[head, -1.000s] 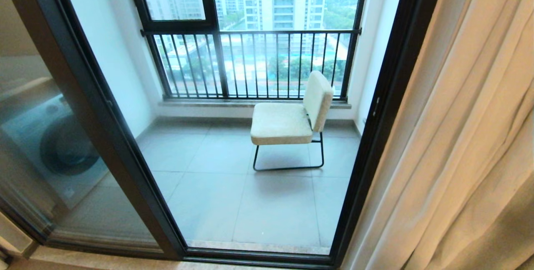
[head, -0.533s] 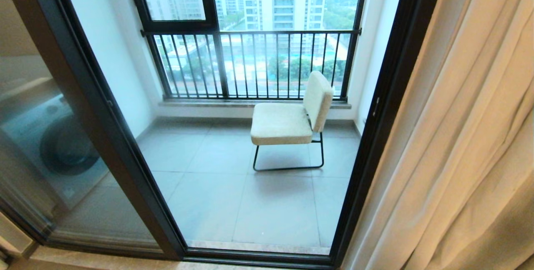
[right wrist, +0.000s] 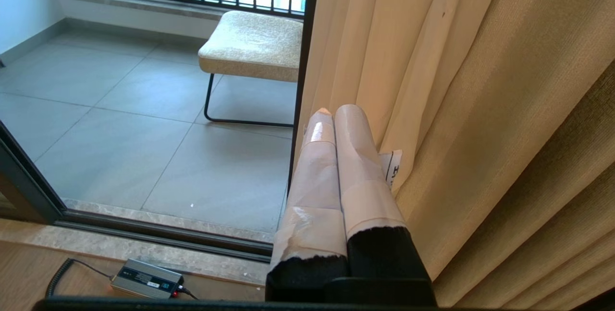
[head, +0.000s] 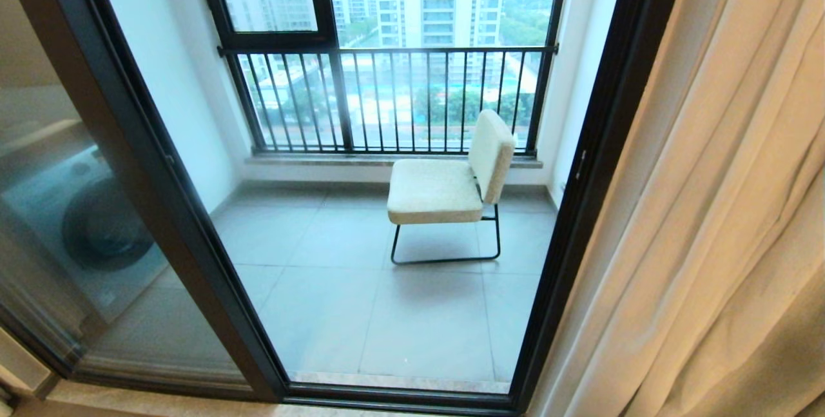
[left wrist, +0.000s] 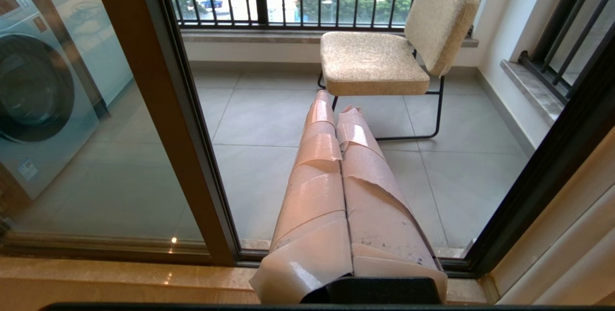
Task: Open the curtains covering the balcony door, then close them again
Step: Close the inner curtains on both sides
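Beige tape wraps my right gripper, fingers pressed together, empty, beside the curtains; my left gripper, likewise closed, faces the balcony door.

Cream curtains bunched right; balcony door uncovered.

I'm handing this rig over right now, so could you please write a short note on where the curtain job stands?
Left pincer: shut, empty, pointing at the balcony floor.
Right pincer: shut, holding nothing, tips beside the curtains.
Curtains: bunched at the right side of the balcony door; glass uncovered, chair visible outside.
Done: curtains stand open.
Left: draw them back across the door.
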Available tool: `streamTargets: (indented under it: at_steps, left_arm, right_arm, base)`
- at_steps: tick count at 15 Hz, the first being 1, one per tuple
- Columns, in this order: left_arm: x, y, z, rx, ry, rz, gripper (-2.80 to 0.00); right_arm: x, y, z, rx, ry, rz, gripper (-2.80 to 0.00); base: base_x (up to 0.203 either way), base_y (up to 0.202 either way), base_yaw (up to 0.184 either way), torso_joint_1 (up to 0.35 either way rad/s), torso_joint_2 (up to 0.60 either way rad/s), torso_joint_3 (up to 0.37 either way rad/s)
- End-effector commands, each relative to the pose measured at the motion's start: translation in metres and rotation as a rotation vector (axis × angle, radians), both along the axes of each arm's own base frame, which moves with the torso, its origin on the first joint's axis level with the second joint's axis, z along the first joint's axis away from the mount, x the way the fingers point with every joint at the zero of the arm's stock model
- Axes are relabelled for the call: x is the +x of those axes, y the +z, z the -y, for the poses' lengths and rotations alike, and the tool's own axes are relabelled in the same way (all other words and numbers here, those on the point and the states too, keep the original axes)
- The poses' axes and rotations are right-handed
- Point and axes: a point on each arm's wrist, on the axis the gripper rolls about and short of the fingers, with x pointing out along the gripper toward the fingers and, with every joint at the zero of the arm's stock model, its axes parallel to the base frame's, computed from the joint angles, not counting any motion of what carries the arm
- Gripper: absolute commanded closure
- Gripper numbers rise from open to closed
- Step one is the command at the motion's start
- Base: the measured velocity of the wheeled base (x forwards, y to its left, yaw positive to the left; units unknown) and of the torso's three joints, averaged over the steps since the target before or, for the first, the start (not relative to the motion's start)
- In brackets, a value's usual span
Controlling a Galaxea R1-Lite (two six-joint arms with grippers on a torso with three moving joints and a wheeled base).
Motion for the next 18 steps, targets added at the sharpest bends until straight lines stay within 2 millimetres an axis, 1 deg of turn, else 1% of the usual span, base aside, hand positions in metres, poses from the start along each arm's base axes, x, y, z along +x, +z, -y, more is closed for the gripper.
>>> streamTargets:
  at_steps: [1, 18]
  left_arm:
    - [0.0, 0.0001, 0.0, 0.0, 0.0, 0.001, 0.0]
    - [0.0, 0.0001, 0.0, 0.0, 0.0, 0.001, 0.0]
  right_arm:
    - [0.0, 0.0, 0.0, -0.001, 0.001, 0.0, 0.0]
    - [0.0005, 0.0001, -0.0001, -0.027, 0.004, -0.005, 0.0]
  base:
    - [0.0, 0.0, 0.0, 0.0, 0.0, 0.0]
    - [0.0, 0.0, 0.0, 0.0, 0.0, 0.0]
